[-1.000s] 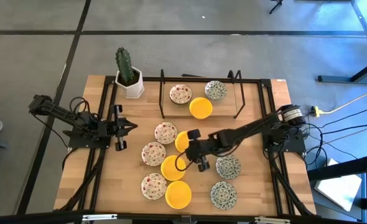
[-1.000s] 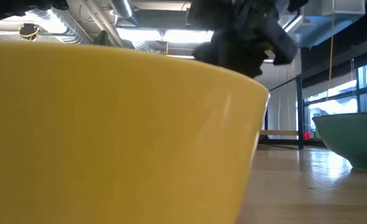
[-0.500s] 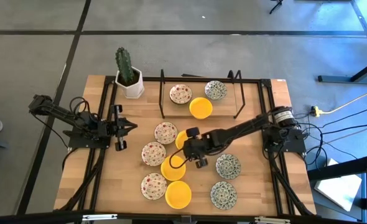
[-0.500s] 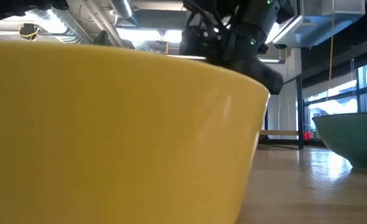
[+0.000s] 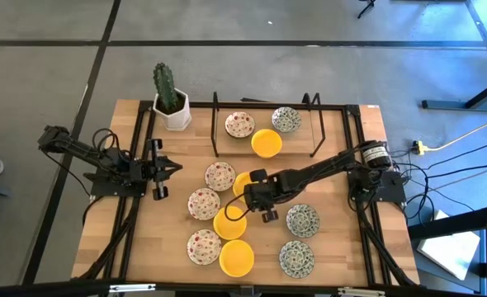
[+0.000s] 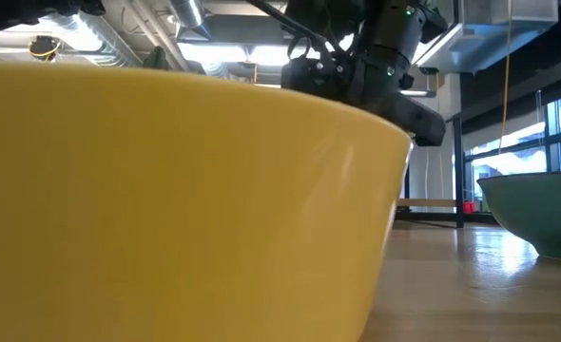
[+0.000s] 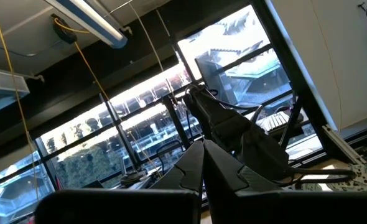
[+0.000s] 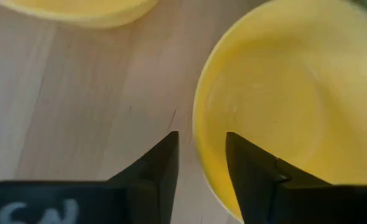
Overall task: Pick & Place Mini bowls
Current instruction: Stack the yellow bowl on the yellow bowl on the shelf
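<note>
Several mini bowls lie on the wooden table: yellow ones (image 5: pixel 229 224) (image 5: pixel 236 257), red-speckled ones (image 5: pixel 219 175) (image 5: pixel 203 203), grey-green ones (image 5: pixel 302 220). Three more (image 5: pixel 266 142) sit inside the black rack. My right gripper (image 5: pixel 248 200) (image 8: pixel 201 140) is open and slants down over a yellow bowl (image 5: pixel 240 185). One finger (image 8: pixel 252 177) is inside that bowl's rim (image 8: pixel 199 134) and the other (image 8: pixel 162 165) is outside over bare wood. My left gripper (image 5: pixel 167 169) (image 7: pixel 203 163) waits shut at the left edge.
A black wire rack (image 5: pixel 215 124) stands at the far side, and a cactus in a white pot (image 5: pixel 170 101) at the far left corner. In the low view a yellow bowl (image 6: pixel 166 209) fills the foreground, with a green bowl (image 6: pixel 537 214) at the right. Bowls crowd the middle and near side.
My right gripper has come down and a little toward the table's far side, tipping more steeply downward over the yellow bowl at the table's middle. The bowls have stayed where they were.
</note>
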`<state>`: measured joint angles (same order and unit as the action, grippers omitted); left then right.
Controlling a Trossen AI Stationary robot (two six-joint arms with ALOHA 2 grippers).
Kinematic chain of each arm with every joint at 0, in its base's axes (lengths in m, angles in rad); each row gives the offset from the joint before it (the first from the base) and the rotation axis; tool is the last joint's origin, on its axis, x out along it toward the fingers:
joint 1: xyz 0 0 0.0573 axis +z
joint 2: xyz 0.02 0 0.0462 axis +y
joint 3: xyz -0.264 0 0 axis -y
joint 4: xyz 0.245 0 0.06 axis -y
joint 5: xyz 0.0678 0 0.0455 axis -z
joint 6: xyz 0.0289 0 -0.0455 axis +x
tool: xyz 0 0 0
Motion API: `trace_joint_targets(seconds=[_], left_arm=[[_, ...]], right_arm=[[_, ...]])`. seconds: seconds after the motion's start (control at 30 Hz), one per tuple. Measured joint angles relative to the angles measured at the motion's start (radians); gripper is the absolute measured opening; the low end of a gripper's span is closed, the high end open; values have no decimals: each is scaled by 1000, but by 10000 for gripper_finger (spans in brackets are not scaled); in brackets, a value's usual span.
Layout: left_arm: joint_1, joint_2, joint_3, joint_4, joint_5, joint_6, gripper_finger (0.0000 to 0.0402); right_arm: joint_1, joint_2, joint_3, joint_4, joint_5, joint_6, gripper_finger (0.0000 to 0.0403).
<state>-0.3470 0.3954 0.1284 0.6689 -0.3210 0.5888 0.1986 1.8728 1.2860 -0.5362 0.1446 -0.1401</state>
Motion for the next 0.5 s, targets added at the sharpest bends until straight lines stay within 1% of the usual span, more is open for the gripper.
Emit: trace_joint_targets(seconds=[0.1,0.17,0.23,0.27,0.3,0.43,0.5], left_arm=[[0,0,0,0,0,0,4],[0,0,0,0,0,0,6],[0,0,0,0,0,0,7],[0,0,0,0,0,0,8],[0,0,0,0,0,0,8],[0,0,0,0,0,0,5],[0,0,0,0,0,0,4]], right_arm=[[0,0,-1,-5,-4,-3,99],[0,0,-1,-7,-6,-2,67],[0,0,-1,-7,-6,-3,27],[0,0,-1,-9,-2,-7,15],[0,0,-1,-9,3,-13,11],[-1,-4,0,-26,33,-16,15],[-1,-6,16,-63,42,-16,9]])
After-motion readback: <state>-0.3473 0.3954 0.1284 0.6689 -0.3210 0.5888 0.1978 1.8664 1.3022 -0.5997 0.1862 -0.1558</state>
